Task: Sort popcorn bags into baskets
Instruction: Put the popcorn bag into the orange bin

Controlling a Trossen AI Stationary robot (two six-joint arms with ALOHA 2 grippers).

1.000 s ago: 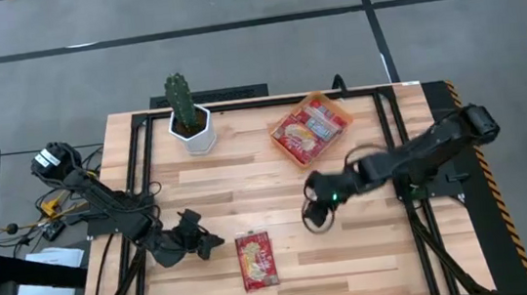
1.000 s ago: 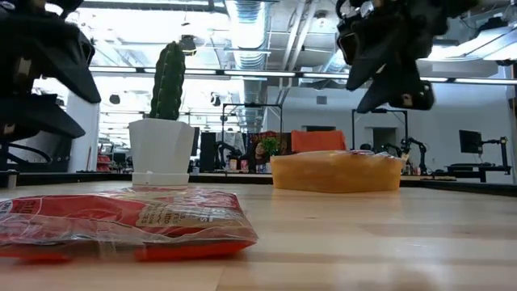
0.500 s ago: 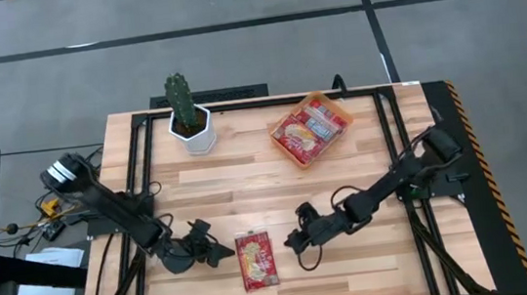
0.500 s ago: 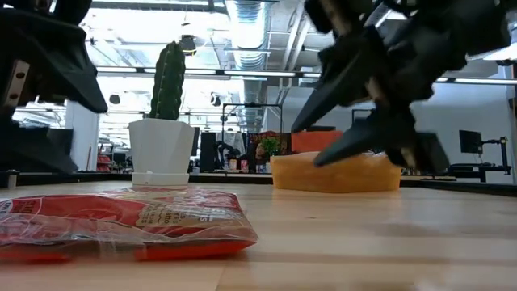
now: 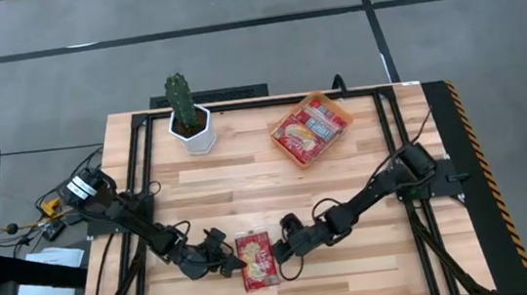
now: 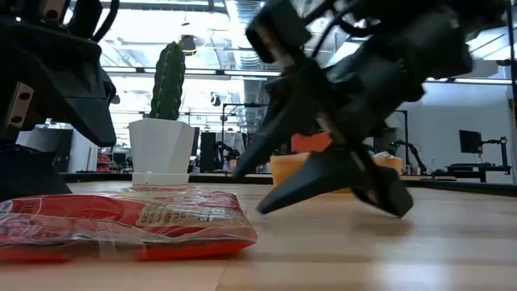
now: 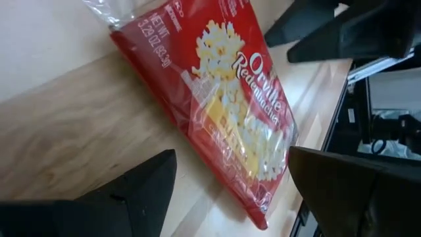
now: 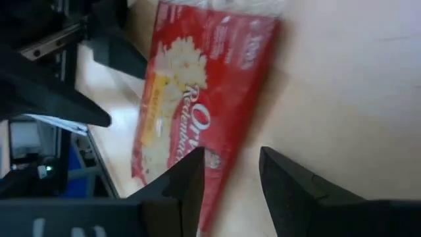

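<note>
One red popcorn bag (image 5: 256, 259) with a yellow centre lies flat on the wooden table near its near edge; it also shows in the low view (image 6: 121, 222). My left gripper (image 5: 230, 262) is open, low beside the bag's left edge, with the bag (image 7: 223, 112) just ahead of its spread fingers. My right gripper (image 5: 281, 260) is open at the bag's right edge, close above the table (image 6: 331, 206), with the bag (image 8: 197, 99) in front of it. The orange tray (image 5: 334, 109) at the far right holds several red packets.
A white pot with a green cactus (image 5: 187, 116) stands at the far left of the table. Black frame rails (image 5: 138, 170) run along both table sides. Bare wood lies between the bag and the tray (image 6: 335, 171).
My right gripper has swung from below the tray toward the near edge and leftward, coming down low at the bag's right edge. My left gripper has moved right toward the bag's left edge. The bag has stayed where it was.
</note>
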